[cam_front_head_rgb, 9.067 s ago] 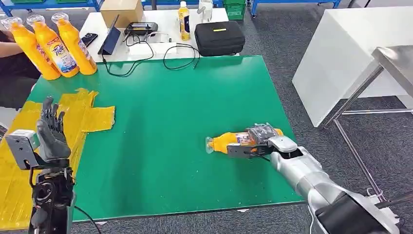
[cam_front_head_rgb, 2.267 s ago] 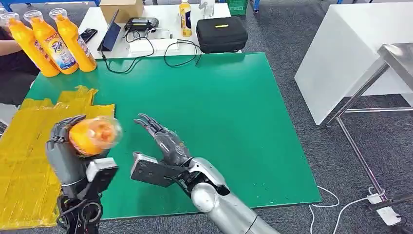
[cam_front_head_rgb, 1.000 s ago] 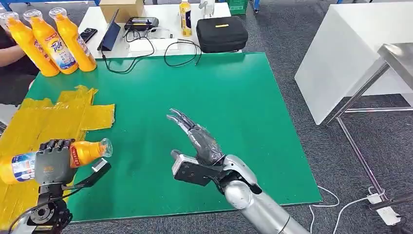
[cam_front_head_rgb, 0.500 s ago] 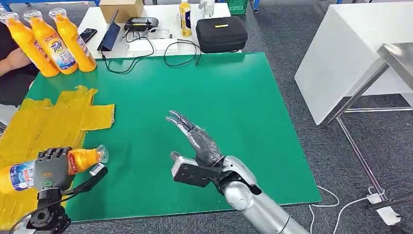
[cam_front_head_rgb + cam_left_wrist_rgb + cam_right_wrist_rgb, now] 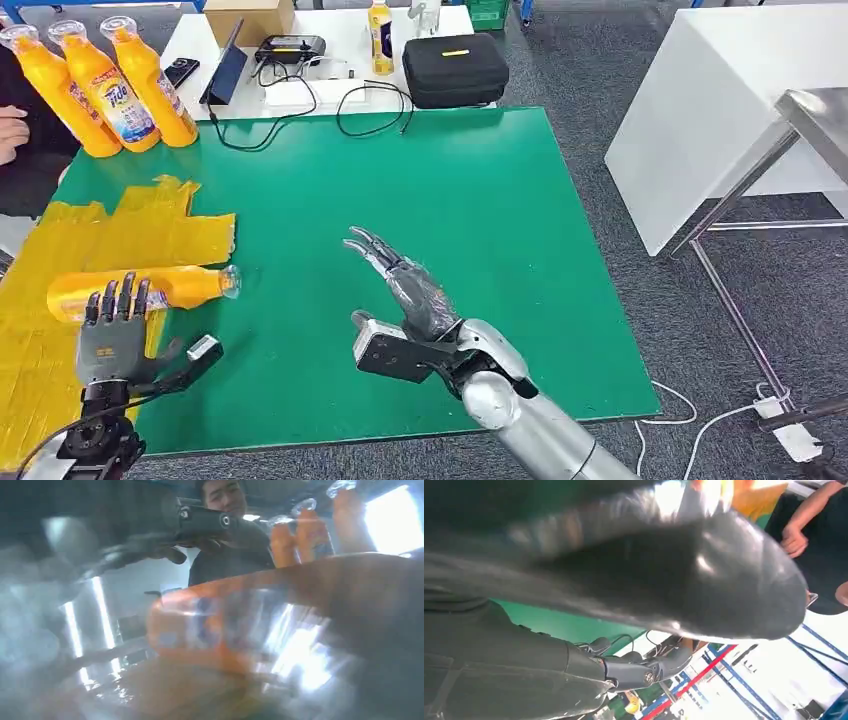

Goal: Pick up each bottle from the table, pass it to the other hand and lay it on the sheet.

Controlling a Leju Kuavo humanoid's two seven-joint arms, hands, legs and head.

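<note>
An orange bottle [image 5: 150, 288] with a clear cap lies on its side on the yellow sheet [image 5: 60, 250], cap toward the green mat. My left hand [image 5: 112, 335] is just on the near side of it, fingers straight and spread, their tips overlapping the bottle's near edge; it grips nothing. The left wrist view shows the same bottle [image 5: 215, 630] close and blurred. My right hand [image 5: 405, 290] hovers over the middle of the green mat [image 5: 450, 190], fingers spread, holding nothing.
Three orange detergent bottles [image 5: 100, 90] stand at the mat's far left corner, beside a person's arm [image 5: 12, 125]. Behind the mat a white table carries a black case [image 5: 455, 70], cables, a tablet and a small yellow bottle [image 5: 378, 38]. A white table stands to the right.
My left hand carried the bottle down to the sheet and opened; the bottle now lies there, free of the fingers. The right hand has risen, moved across the mat and opened.
</note>
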